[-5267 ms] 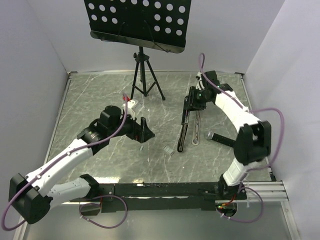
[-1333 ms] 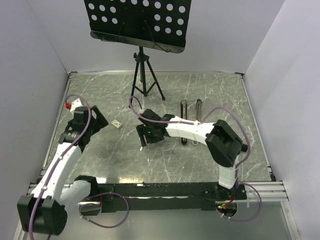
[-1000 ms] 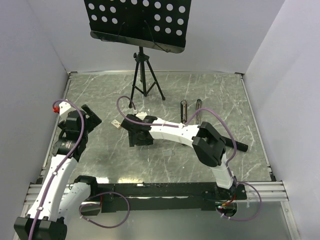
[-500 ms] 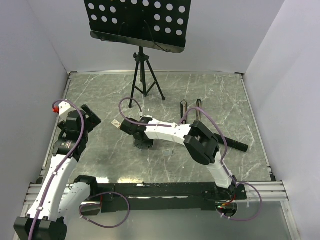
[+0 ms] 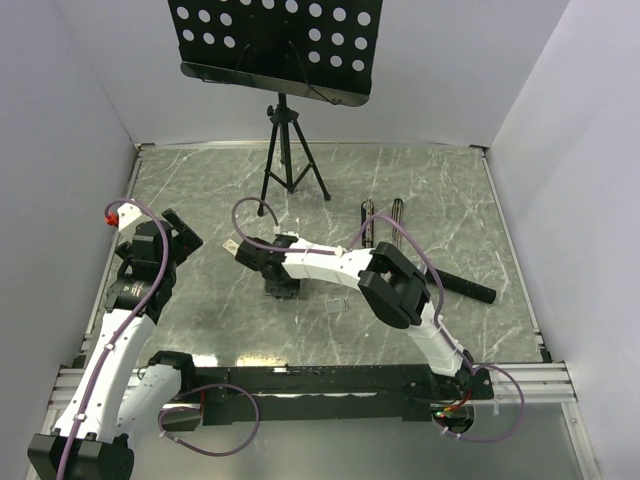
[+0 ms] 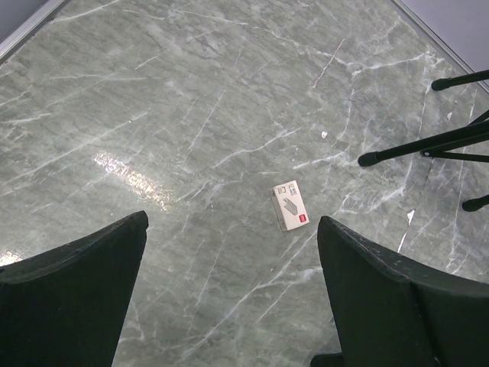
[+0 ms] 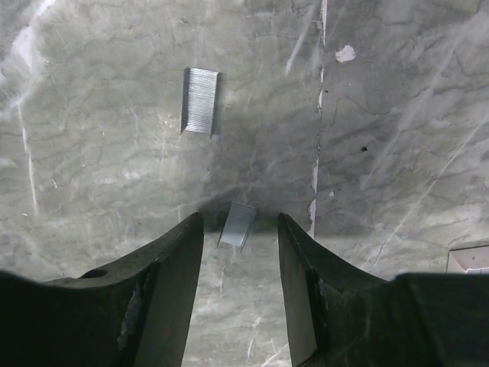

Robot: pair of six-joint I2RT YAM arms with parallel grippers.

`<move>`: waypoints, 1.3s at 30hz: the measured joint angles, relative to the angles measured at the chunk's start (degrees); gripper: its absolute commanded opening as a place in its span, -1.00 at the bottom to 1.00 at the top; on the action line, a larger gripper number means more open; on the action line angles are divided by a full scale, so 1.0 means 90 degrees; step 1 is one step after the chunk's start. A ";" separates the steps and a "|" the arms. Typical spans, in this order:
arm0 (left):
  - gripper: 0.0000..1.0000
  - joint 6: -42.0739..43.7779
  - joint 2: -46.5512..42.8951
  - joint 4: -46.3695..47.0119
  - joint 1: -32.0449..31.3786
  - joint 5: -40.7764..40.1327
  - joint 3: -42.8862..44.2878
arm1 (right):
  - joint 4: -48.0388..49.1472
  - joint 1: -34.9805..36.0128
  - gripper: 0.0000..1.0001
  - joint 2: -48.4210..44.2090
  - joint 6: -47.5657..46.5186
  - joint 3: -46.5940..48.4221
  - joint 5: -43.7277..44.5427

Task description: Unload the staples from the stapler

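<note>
while the right pincer [image 7: 238, 223] stands half open over the bench [image 7: 397, 115], a short strip of staples [image 7: 238, 226] lies loose between its fingers [image 7: 176, 260]; a longer strip [image 7: 200, 101] lies just beyond; the left pincer [image 6: 229, 229] gapes wide, empty; the stapler [image 5: 397, 208] lies opened behind the right arm [image 5: 320, 258].

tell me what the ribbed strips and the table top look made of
Staple strips: likely bare metal, silvery-grey with fine ribbing and a dull sheen.
Table top: grey-green with pale veins, like polished marble or a marble-print laminate, I cannot tell which; the bright glare patch shows a glossy finish.
</note>
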 measured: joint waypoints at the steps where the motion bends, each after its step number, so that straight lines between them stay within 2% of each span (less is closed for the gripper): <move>1: 0.94 0.0002 0.0000 -0.0002 0.0000 0.0000 0.0000 | -0.0041 0.0012 -0.06 0.0022 -0.0015 0.0036 0.0036; 8: 0.94 0.0000 0.0000 0.0000 0.0000 0.0000 -0.0005 | -0.0029 0.0080 -0.23 0.0034 -0.0291 0.0044 0.0158; 17: 0.94 0.0002 -0.0002 0.0000 0.0000 0.0000 -0.0012 | 0.1076 0.0078 -0.34 -0.0495 -0.1110 -0.0925 -0.0015; 39: 0.94 0.0000 -0.0002 0.0002 0.0000 0.0100 -0.0019 | 0.1073 0.0078 -0.49 -0.0498 -0.1804 -0.0920 -0.0075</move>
